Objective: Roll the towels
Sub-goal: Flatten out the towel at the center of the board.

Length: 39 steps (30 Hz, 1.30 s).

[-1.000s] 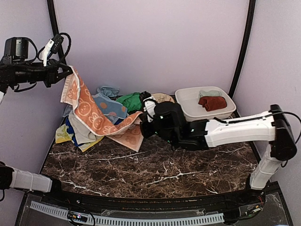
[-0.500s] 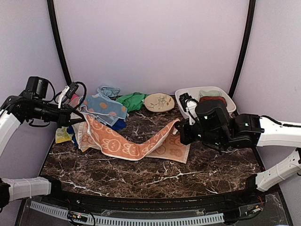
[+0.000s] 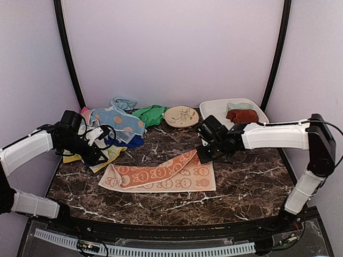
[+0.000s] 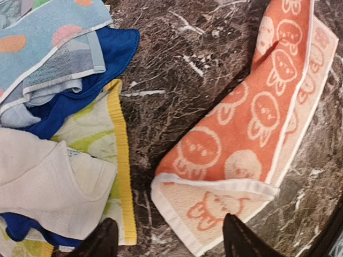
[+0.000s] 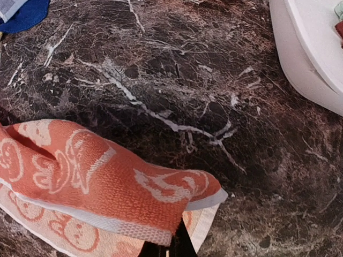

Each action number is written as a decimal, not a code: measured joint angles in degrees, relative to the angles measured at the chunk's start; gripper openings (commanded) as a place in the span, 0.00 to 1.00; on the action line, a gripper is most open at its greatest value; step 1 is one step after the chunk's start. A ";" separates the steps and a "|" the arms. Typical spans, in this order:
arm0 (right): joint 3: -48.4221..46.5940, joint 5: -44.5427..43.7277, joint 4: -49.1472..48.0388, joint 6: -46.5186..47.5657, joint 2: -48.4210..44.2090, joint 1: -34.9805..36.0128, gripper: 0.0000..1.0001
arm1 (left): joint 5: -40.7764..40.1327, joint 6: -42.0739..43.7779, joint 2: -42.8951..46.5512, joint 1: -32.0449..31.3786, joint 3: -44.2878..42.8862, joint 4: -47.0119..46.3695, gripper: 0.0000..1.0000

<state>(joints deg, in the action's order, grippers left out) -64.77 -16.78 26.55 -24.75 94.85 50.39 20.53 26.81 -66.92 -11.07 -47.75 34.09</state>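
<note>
An orange towel (image 3: pixel 161 174) with a cream bunny pattern lies spread on the marble table, its far long edge folded over. My left gripper (image 3: pixel 101 159) hangs open just above the towel's left corner (image 4: pixel 214 206), and its fingertips (image 4: pixel 104 241) stand on either side without touching it. My right gripper (image 3: pixel 202 155) is shut on the orange towel's (image 5: pixel 107 182) far right corner and holds it slightly raised. More towels are heaped at the back left: light blue with orange dots (image 3: pixel 120 120), green (image 3: pixel 150 113), blue (image 4: pixel 107 59), yellow-edged (image 4: pixel 102 134) and white (image 4: pixel 48 187).
A white tub (image 3: pixel 214 115) at the back right holds a dark red rolled towel (image 3: pixel 242 115) and a pale one (image 3: pixel 237 106). A round patterned plate (image 3: pixel 181 115) stands left of the tub. Purple walls enclose the back and sides.
Both arms came down and laid the orange towel out on the table. The left gripper opened and let go of its corner. The right gripper kept its grip.
</note>
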 measured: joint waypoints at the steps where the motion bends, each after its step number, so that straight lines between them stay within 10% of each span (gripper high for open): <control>1: -1.66 1.22 -0.48 0.70 1.27 -0.68 0.00 | -0.87 2.14 -0.81 -0.04 0.02 -0.68 0.74; 22: -5.95 8.50 -2.12 3.10 9.14 -4.81 0.00 | -3.34 39.30 -13.99 -17.29 -3.85 8.74 0.68; 33: -5.95 9.55 -2.12 3.02 9.11 -4.85 0.00 | -6.84 44.54 -16.57 -20.68 -4.07 8.00 0.18; 39: -5.95 9.73 -2.03 3.04 9.07 -5.09 0.00 | -7.85 45.13 -16.68 -20.72 -4.07 7.63 0.14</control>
<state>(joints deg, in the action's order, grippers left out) -70.72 -7.05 24.51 -21.71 103.92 45.30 12.69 71.94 -83.59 -31.79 -51.81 41.71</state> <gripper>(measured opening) 0.016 0.149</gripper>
